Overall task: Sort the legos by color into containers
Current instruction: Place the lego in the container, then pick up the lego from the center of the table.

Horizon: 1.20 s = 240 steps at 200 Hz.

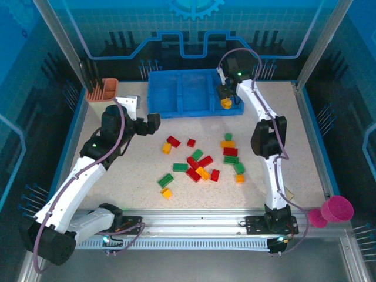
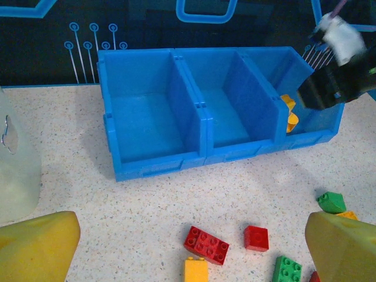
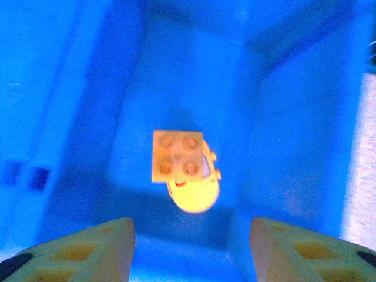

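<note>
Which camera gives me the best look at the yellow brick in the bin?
Right wrist: it looks straight down on the yellow brick, studs clear, inside the bin. Top external shows it as a small spot. Left wrist shows a sliver behind a divider.

We count seven red bricks (image 1: 173, 141), six green bricks (image 1: 180, 167) and five orange-yellow bricks (image 1: 227, 144) on the worktop (image 1: 282, 117), roughly, since some are bunched together. At least a sixth orange-yellow one lies in the bin (image 1: 176, 113). There is one bin with three compartments (image 2: 147, 126), one holder (image 1: 103, 89) and one cup (image 1: 339, 208).
</note>
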Each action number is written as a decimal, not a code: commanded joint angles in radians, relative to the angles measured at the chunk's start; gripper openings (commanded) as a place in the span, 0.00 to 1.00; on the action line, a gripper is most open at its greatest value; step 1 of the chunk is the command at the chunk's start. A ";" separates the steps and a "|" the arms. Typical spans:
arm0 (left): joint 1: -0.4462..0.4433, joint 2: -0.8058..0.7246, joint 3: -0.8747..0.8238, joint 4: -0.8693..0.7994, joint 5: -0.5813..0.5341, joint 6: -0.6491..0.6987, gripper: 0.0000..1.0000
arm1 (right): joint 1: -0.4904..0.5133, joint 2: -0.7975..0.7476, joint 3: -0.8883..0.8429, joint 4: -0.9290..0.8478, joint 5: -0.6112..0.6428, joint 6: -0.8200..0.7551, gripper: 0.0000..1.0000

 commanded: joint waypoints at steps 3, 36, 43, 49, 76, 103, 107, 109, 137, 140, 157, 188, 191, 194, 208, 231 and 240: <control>-0.005 -0.038 0.028 -0.009 0.013 -0.027 0.99 | 0.031 -0.179 -0.085 -0.044 -0.014 0.047 0.57; -0.005 -0.059 0.035 -0.042 -0.019 -0.045 0.99 | 0.032 -0.308 -0.209 -0.139 -0.017 0.167 0.62; -0.005 -0.058 0.044 -0.067 -0.055 -0.049 0.99 | 0.033 -0.336 -0.245 -0.152 -0.019 0.201 0.67; -0.005 -0.059 0.050 -0.086 -0.081 -0.045 0.99 | 0.032 -0.368 -0.291 -0.150 -0.031 0.224 0.72; -0.008 -0.066 0.047 -0.093 -0.096 -0.046 0.99 | 0.033 -0.512 -0.551 -0.078 -0.091 0.322 0.98; -0.008 -0.065 0.046 -0.090 -0.082 -0.048 0.99 | 0.032 -0.584 -0.772 0.003 -0.150 0.389 1.00; -0.008 -0.065 0.046 -0.088 -0.079 -0.048 0.99 | 0.034 -0.589 -0.799 0.011 -0.155 0.397 1.00; -0.008 -0.065 0.046 -0.088 -0.079 -0.048 0.99 | 0.034 -0.592 -0.811 0.017 -0.160 0.401 1.00; -0.008 -0.063 0.042 -0.082 -0.067 -0.053 1.00 | 0.037 -0.593 -0.928 0.072 -0.208 0.427 1.00; -0.008 -0.063 0.041 -0.081 -0.065 -0.053 1.00 | 0.038 -0.590 -0.936 0.076 -0.209 0.429 1.00; -0.008 -0.060 0.040 -0.082 -0.061 -0.054 0.99 | 0.039 -0.571 -0.971 0.097 -0.220 0.439 1.00; -0.008 -0.060 0.038 -0.085 -0.090 -0.049 0.99 | 0.042 -0.532 -1.011 0.146 -0.242 0.470 1.00; -0.008 -0.060 0.037 -0.084 -0.092 -0.048 0.99 | 0.044 -0.526 -1.012 0.147 -0.244 0.471 1.00; -0.008 -0.060 0.037 -0.084 -0.094 -0.049 0.99 | 0.046 -0.519 -1.010 0.148 -0.243 0.473 1.00; -0.008 -0.061 0.033 -0.080 -0.096 -0.048 0.99 | 0.050 -0.488 -1.007 0.146 -0.236 0.475 1.00; -0.008 -0.059 0.034 -0.084 -0.094 -0.047 1.00 | 0.055 -0.449 -1.012 0.157 -0.242 0.479 1.00; -0.008 -0.059 0.034 -0.082 -0.093 -0.046 0.99 | 0.059 -0.439 -1.014 0.160 -0.238 0.482 1.00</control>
